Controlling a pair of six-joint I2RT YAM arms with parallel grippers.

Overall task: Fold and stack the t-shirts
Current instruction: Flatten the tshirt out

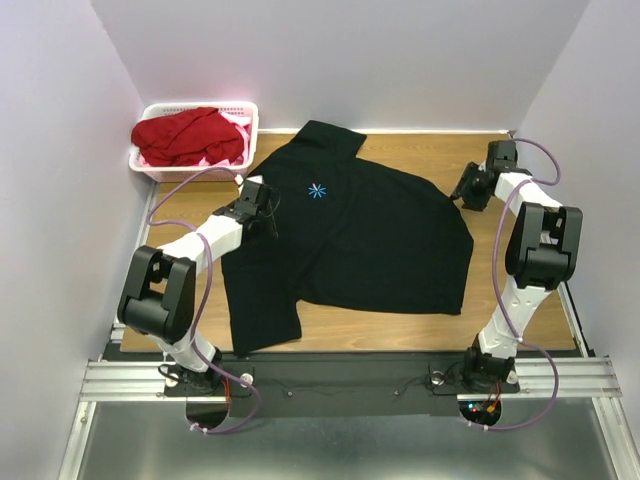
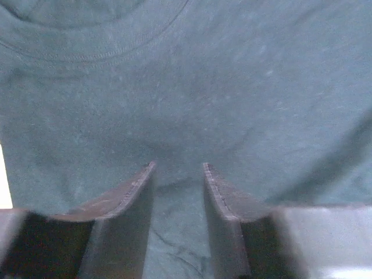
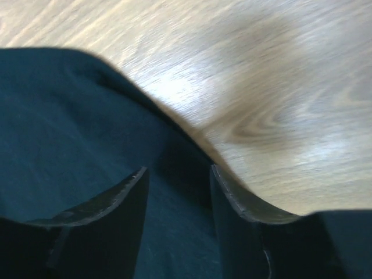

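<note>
- A black t-shirt (image 1: 370, 240) lies spread across the middle of the wooden bench (image 1: 520, 320). Its light-blue asterisk logo (image 1: 317, 190) faces up, left of centre in the overhead view.
- The left gripper (image 1: 262, 205) sits at the shirt's left edge, beside the logo. Its wrist view shows the jaws parted with flat cloth between and beneath them. The collar seam (image 2: 99, 55) curves across the top of that frame, and no ridge of fabric is visibly pinched.
- The right gripper (image 1: 468, 188) is at the shirt's right edge, right of centre in the overhead view. Its own camera shows the jaws parted over the cloth's border, with dark fabric at lower left and bare bench at upper right. Nothing is clamped.
- A red shirt (image 1: 185, 135) and a pink shirt (image 1: 236, 120) lie heaped in the white basket (image 1: 245, 106) at upper left.
- The black shirt looks light and limp, with no stiffness of its own. Lifted, it would likely sag between the two holds and drag across the wood.
- Lying flat, the thin cloth gives the jaws little to get under, so they would probably have to press down and gather a ridge.
- The likeliest holds are the edges and seams, near the collar on the left and the outer border on the right. Taking both together should raise the cloth evenly.
- A pinch could catch both layers, or only the top one.
</note>
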